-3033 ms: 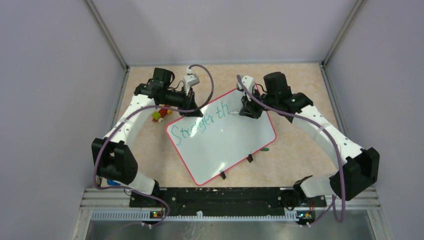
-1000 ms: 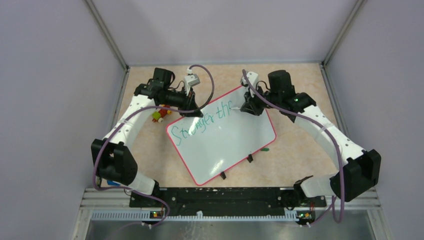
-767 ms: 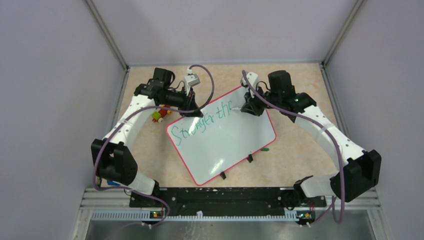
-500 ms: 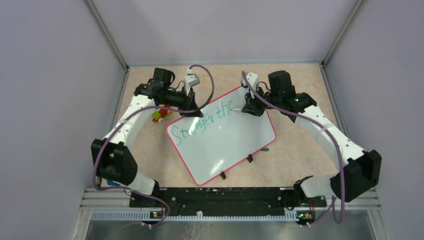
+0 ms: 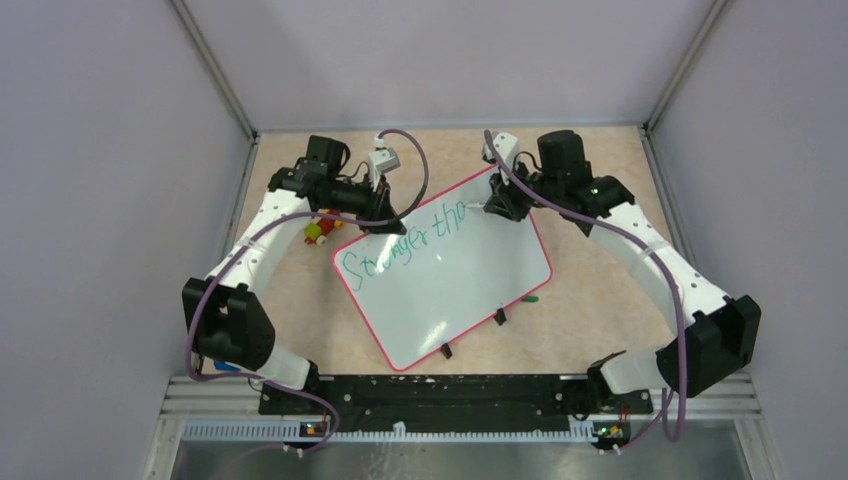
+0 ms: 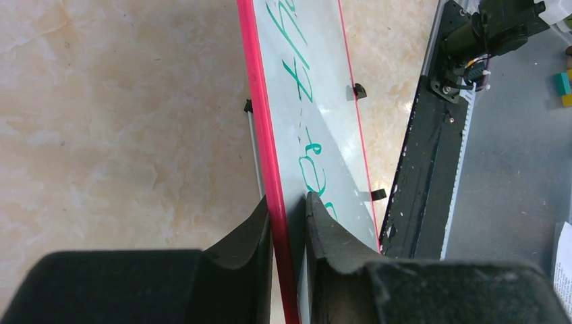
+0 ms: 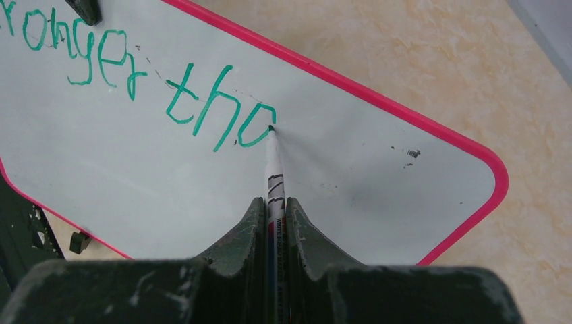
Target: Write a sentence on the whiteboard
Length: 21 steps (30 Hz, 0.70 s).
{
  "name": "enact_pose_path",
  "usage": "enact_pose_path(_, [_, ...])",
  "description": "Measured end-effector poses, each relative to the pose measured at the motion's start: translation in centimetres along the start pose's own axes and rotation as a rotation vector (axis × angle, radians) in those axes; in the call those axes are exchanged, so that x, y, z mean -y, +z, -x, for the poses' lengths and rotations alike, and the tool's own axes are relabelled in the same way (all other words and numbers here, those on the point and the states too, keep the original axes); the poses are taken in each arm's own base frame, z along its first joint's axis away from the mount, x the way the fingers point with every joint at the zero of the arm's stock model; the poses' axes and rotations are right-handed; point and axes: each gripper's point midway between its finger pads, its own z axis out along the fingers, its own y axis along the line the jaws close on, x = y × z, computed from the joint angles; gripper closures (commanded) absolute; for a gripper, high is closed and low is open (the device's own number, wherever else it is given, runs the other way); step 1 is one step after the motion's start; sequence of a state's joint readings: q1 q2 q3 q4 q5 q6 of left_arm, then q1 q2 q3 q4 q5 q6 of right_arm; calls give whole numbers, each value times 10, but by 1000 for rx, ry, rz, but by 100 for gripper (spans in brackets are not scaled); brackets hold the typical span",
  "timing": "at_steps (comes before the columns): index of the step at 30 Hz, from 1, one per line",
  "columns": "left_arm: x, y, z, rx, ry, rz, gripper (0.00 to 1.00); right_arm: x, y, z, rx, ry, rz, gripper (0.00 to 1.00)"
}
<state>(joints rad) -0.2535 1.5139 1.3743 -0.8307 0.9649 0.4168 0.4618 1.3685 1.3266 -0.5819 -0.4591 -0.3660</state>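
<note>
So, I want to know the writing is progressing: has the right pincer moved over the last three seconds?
Yes. In the top view the right pincer, with its marker, has shifted along the whiteboard toward its far corner, away from the arm bases.

The whiteboard (image 5: 450, 290) stands tilted on the table (image 5: 590, 290), small toys (image 5: 320, 230) beside its left corner, a marker (image 7: 273, 175) touching its far part.

Beige marbled counter (image 5: 600, 270) carries whiteboard (image 5: 450, 290); sm. colourful bits (image 5: 320, 232) just left of it, sm. green piece (image 5: 530, 298) by its right edge.
</note>
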Motion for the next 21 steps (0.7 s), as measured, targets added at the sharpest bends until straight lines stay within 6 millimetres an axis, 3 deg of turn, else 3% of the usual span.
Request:
enact_pose_path(13, [-1,0,0,-2,-1,5,100,0,1,-1,0,0,1,100])
enact_pose_path(21, [-1,0,0,-2,-1,5,100,-8,-2,-20,-23,10,10,100])
